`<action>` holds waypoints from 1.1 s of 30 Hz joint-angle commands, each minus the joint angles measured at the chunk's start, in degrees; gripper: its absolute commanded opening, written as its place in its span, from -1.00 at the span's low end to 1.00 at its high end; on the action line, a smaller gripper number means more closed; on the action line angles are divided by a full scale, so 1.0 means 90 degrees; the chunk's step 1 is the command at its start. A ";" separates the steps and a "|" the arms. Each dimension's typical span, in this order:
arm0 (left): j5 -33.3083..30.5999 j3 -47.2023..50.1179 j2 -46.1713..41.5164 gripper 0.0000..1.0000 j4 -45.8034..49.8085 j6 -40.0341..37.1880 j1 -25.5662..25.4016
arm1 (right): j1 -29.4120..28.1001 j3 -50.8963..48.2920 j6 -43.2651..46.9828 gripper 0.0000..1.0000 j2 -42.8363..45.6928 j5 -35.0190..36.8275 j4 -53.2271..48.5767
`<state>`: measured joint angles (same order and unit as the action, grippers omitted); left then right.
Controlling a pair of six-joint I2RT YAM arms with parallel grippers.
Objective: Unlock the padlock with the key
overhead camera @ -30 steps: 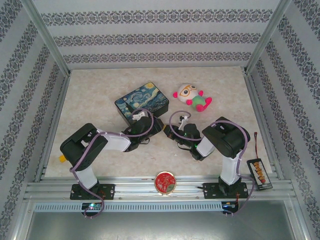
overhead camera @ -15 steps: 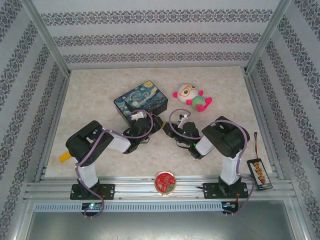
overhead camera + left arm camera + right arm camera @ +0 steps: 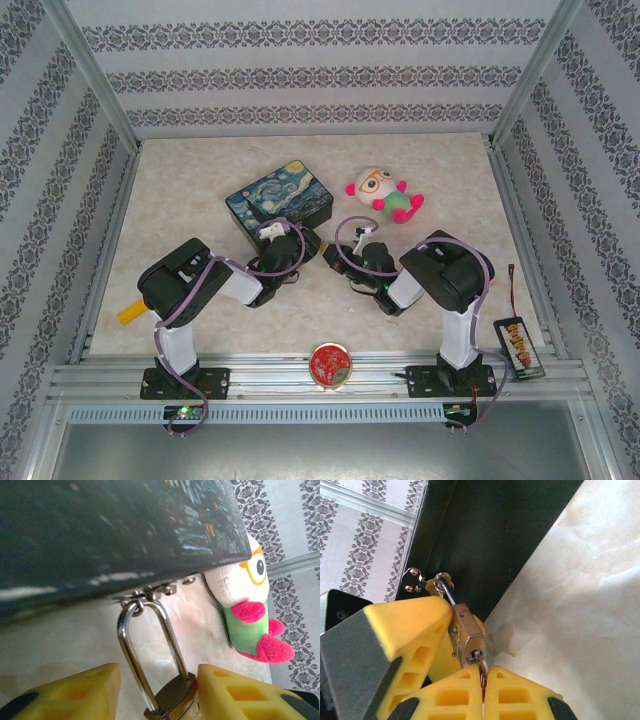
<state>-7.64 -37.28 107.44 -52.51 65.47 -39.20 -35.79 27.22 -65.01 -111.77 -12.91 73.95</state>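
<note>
1. The left fingers (image 3: pixel 235 695) are standing parted around the padlock (image 3: pixel 174 699); one finger is touching the brass body and the other is sitting just clear of it, so they are released rather than clamped on it.
2. The right fingers (image 3: pixel 515 695) are pressing tight together, clenched on the key (image 3: pixel 481 664); only a small silvery bit of it, with a ring, is showing between the fingertips and the bottom of the padlock, where it is meeting the body.
3. The padlock is hanging by its thin shackle (image 3: pixel 170 635) from a small metal hasp (image 3: pixel 150 591) high on the side of the tin box (image 3: pixel 280 198); both legs of the shackle are reaching down to the body; the body is sitting just above the surface (image 3: pixel 450 170), between the left fingers and directly ahead of the right ones.
4. The tin box, dark with a painted starry sky on its lid, is resting on the surface near the middle; in the top view both sets of fingers are meeting just off its near right corner, where the padlock itself is too small to make out.
5. A plush toy (image 3: pixel 385 195) with a white head, green body and pink limbs is lying to the right of the tin box, near it but apart.
6. The left arm (image 3: pixel 190 285) is folding in from its base and reaching rightward to the tin; the right arm (image 3: pixel 445 275) is folding in from the other side and reaching leftward.
7. A round red tin (image 3: pixel 330 363) is sitting on the near rail between the two bases; a battery holder (image 3: pixel 520 345) is lying beside the right base; a yellow object (image 3: pixel 130 313) is poking out beside the left arm.
</note>
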 commanded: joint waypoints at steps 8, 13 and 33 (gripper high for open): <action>0.0443 -0.0055 0.0199 -0.93 -0.0438 0.0030 0.0109 | -0.0045 0.0371 -0.0110 -1.00 -0.0018 -0.0155 0.0611; 0.0746 -0.0043 0.0116 -1.00 -0.0322 0.0092 0.0108 | -0.0016 0.0402 -0.0073 -0.99 0.0064 -0.0296 0.0607; 0.0688 0.0347 -0.0451 -1.00 -0.0113 0.0959 -0.0350 | 0.0157 -0.1765 0.1127 -0.19 0.2196 0.0013 -0.0908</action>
<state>-2.22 -34.65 105.60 -54.28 68.97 -41.21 -34.61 13.02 -59.75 -96.29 -14.31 71.35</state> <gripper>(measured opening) 0.052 0.416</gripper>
